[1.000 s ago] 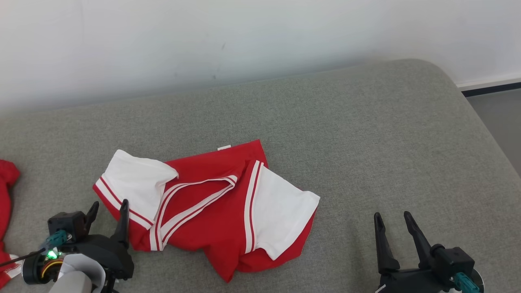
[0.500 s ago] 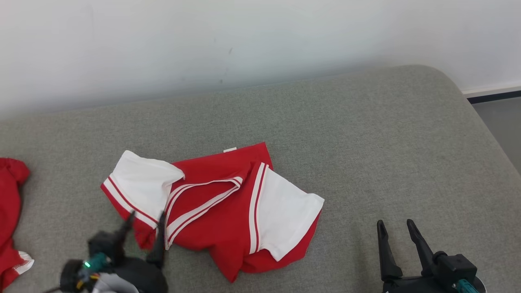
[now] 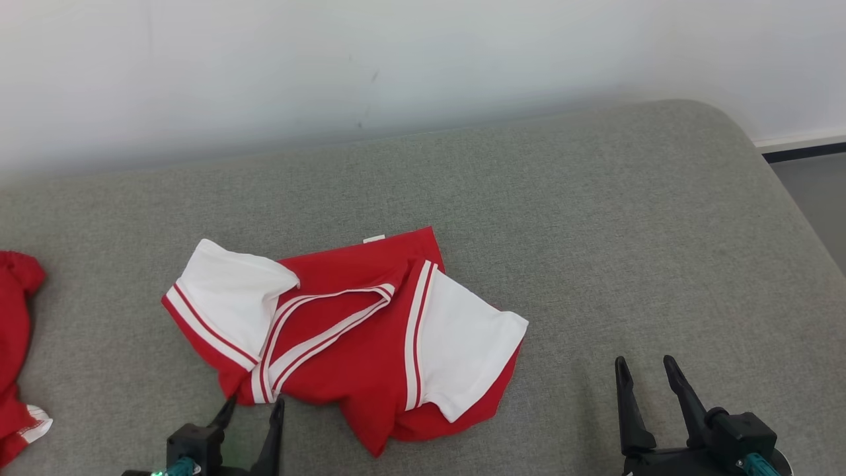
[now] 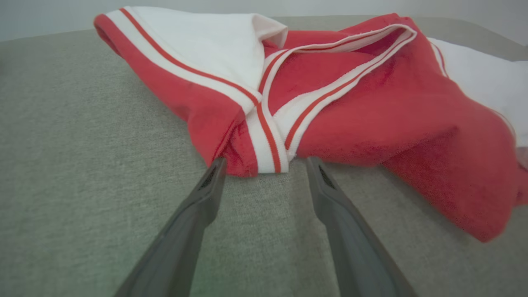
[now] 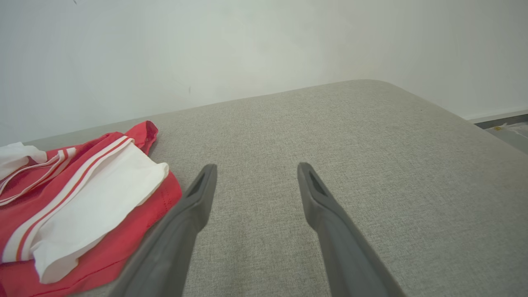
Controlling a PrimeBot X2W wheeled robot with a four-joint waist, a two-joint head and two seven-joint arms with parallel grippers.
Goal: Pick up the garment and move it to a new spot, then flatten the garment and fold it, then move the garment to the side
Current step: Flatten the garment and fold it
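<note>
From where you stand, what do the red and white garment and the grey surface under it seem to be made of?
The garment looks like a soft matte knit, perhaps cotton jersey. It crumples into loose folds, and its striped trim looks ribbed. The grey surface looks like coarse woven upholstery fabric over padding. It has a flecked weave and a rounded corner, but its fibre cannot be told.

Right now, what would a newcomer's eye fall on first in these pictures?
The red and white garment stands out first, lying crumpled in the middle of the grey cushion. The left tool is open right at the garment's near striped corner, while the right tool is open above bare cushion off to the right. A second red cloth peeks in at the far left edge.
</note>
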